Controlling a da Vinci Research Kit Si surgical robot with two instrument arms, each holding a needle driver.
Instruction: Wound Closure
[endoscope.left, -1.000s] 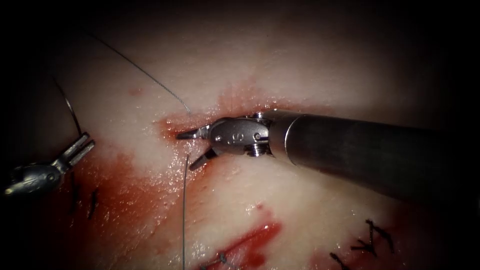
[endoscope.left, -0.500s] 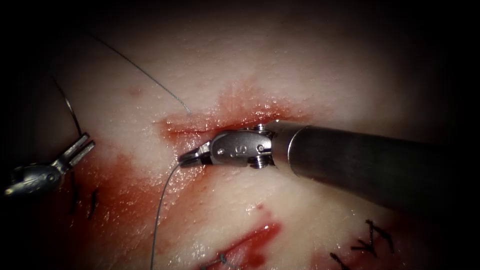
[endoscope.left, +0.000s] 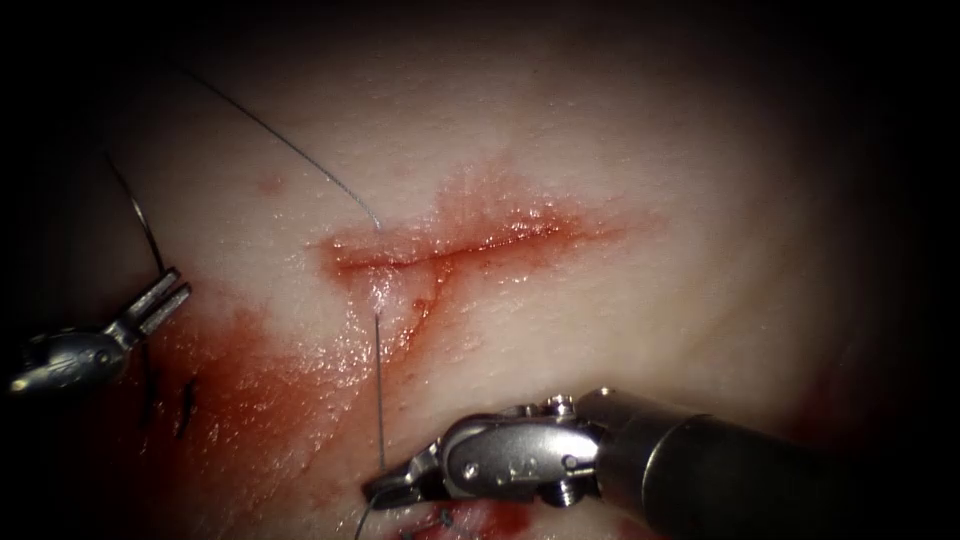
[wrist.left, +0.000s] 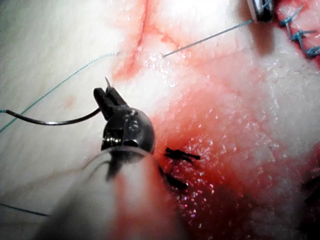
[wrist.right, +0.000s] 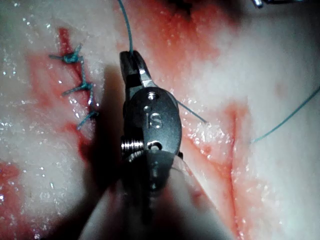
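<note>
The cut (endoscope.left: 470, 243) runs across the tissue (endoscope.left: 620, 330) as a thin red line. My left tool (endoscope.left: 170, 292) sits well to the left of it, jaws shut on the curved needle (endoscope.left: 145, 225) near one end; the needle (wrist.left: 50, 121) arcs free above the tissue, not in it. My right tool (endoscope.left: 380, 490) lies below the cut, jaws shut on the thread (endoscope.left: 378, 390), which runs straight up to the cut's left end. A second strand (endoscope.left: 290, 145) comes from the upper left down to that same end. Up close, the right jaws (wrist.right: 131, 56) pinch the thread (wrist.right: 126, 25).
Red fluid (endoscope.left: 250, 400) stains the tissue between the two tools. Dark older stitches (endoscope.left: 185, 405) lie beside the left tool's shaft and blue stitches (wrist.right: 75, 75) close a neighbouring cut. The right tool's thick shaft (endoscope.left: 720, 470) fills the lower right.
The right tool's jaws, open at the cut a second ago, shut on the thread there and moved down towards the near edge, drawing the strand straight. The left tool and needle have stayed put.
</note>
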